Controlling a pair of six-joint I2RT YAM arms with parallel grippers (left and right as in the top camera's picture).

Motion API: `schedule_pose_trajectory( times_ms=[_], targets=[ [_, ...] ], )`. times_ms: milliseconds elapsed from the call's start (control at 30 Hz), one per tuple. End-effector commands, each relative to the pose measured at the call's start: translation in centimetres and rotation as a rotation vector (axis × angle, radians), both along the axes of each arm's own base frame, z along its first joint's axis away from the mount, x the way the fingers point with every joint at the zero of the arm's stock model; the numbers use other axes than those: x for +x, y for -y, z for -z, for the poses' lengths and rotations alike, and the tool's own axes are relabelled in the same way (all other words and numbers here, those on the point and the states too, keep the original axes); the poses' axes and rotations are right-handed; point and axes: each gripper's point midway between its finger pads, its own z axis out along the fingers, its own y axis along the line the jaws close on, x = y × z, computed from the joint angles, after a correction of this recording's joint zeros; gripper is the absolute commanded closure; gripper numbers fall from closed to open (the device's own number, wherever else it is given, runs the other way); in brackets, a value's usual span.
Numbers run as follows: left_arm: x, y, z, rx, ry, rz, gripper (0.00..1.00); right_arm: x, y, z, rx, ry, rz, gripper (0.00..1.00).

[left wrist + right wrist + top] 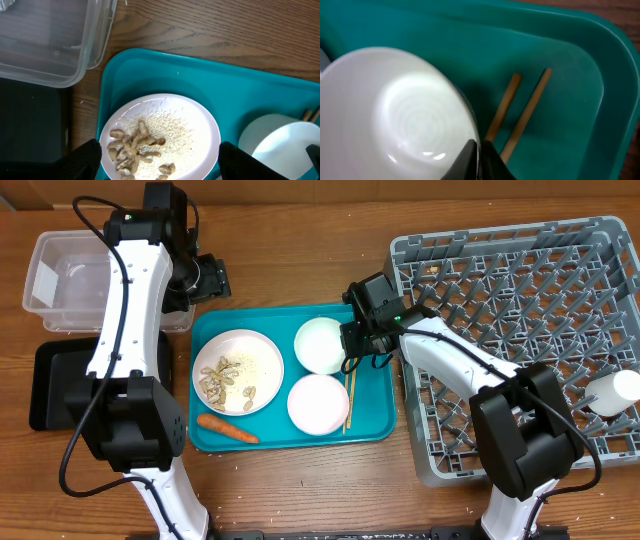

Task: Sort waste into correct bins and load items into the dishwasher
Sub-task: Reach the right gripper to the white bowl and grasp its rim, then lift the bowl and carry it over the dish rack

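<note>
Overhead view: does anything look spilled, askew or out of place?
Mildly: the carrot lies loose on the teal tray, off the plate, whose scraps sit amid scattered crumbs. Nothing looks broken.

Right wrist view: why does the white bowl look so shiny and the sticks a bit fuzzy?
Right wrist view: a bright glare patch sits on the glossy white bowl, and the chopsticks, so close to the lens, look slightly soft. Overhead view: evenly lit and sharp, hardly any glare.
</note>
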Motion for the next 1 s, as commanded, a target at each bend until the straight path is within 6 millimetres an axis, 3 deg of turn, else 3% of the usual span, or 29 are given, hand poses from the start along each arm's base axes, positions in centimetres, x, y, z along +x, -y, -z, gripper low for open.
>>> schedule_pose_trajectory(
  times_ms=[0,133,233,367,400,467,567,667,800,967],
  targets=[
    [0.2,-0.5,-0.4,0.006,0.011,-0.029,0.23,0.0,-0.4,0.0,0.019,-0.015,0.032,0.96],
    [0.2,-0.5,-0.4,0.006,0.012,-0.03,0.23,0.7,-0.7,-0.5,0.035,0.016,0.032,0.96],
    [0.2,-0.5,-0.4,0.006,0.012,-0.029,0.23,2.5,-0.9,-2.6,0.065,0.08,0.045,0.96],
    [0.2,-0.5,-0.4,0.006,0.011,-0.029,0.23,5.9,0.5,-8.9,0.047,0.244,0.075,0.96],
    [0.2,-0.5,-0.4,0.006,0.012,-0.029,0.23,7.1,1.6,-12.0,0.013,0.32,0.088,0.96],
    [0.2,-0.5,-0.4,0.006,0.012,-0.029,0.23,8.2,3.5,-15.6,-0.037,0.402,0.146,0.96],
    [0.4,-0.5,-0.4,0.006,0.018,-0.029,0.23,9.6,8.5,-20.9,-0.174,0.537,0.292,0.96],
    [0.5,-0.5,-0.4,0.007,0.023,-0.029,0.22,9.9,14.8,-23.9,-0.347,0.63,0.456,0.96],
    [0.8,-0.5,-0.5,0.007,0.034,-0.029,0.22,9.2,24.6,-26.0,-0.608,0.663,0.72,0.96],
    [0.9,-0.5,-0.5,0.007,0.038,-0.029,0.22,6.4,36.3,-27.9,-0.852,0.636,1.008,0.96]
  ],
)
